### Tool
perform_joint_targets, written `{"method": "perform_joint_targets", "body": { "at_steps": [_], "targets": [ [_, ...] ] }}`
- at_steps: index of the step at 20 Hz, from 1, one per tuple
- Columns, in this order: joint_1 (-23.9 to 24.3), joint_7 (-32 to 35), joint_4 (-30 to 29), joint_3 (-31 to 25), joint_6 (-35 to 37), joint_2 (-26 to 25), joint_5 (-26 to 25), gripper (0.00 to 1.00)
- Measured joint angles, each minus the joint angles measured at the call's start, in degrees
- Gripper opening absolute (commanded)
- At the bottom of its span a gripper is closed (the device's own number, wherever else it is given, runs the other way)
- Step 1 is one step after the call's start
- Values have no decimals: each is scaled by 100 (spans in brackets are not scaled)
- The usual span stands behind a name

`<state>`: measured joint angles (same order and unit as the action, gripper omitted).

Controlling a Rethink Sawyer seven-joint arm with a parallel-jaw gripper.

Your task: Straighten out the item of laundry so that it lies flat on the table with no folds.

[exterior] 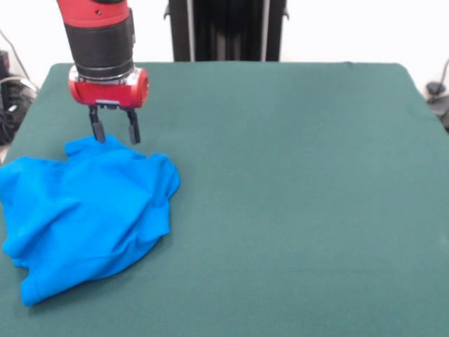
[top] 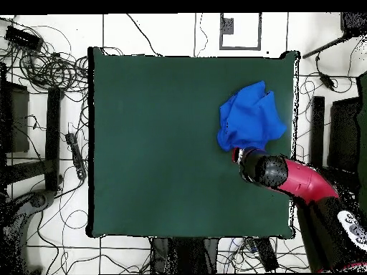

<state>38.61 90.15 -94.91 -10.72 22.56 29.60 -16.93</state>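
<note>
The blue T-shirt (exterior: 84, 214) lies crumpled with many folds on the left of the green table (exterior: 295, 182) in the front view. Only plain blue cloth shows; no print is visible. My gripper (exterior: 114, 132) hangs open just above the shirt's far edge, its two dark fingers spread, tips right at the cloth. In the overhead view the shirt (top: 251, 118) lies near the table's right edge (top: 143, 143), and my arm covers the gripper (top: 240, 152) at the shirt's lower edge.
The robot's black pedestal (exterior: 226, 29) stands behind the table's far edge. Cables and stands (top: 43, 86) lie on the floor around the table. The shirt's left part reaches the table's left edge in the front view.
</note>
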Motion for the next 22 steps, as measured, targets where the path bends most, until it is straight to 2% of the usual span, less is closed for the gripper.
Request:
{"method": "perform_joint_targets", "body": {
  "at_steps": [18, 19, 22],
  "targets": [
    [447, 0, 922, -104, 32, -441, -33, 100],
    [512, 0, 979, -134, 32, -442, -77, 0],
    [550, 0, 988, -157, 32, -439, -106, 0]
  ]
}}
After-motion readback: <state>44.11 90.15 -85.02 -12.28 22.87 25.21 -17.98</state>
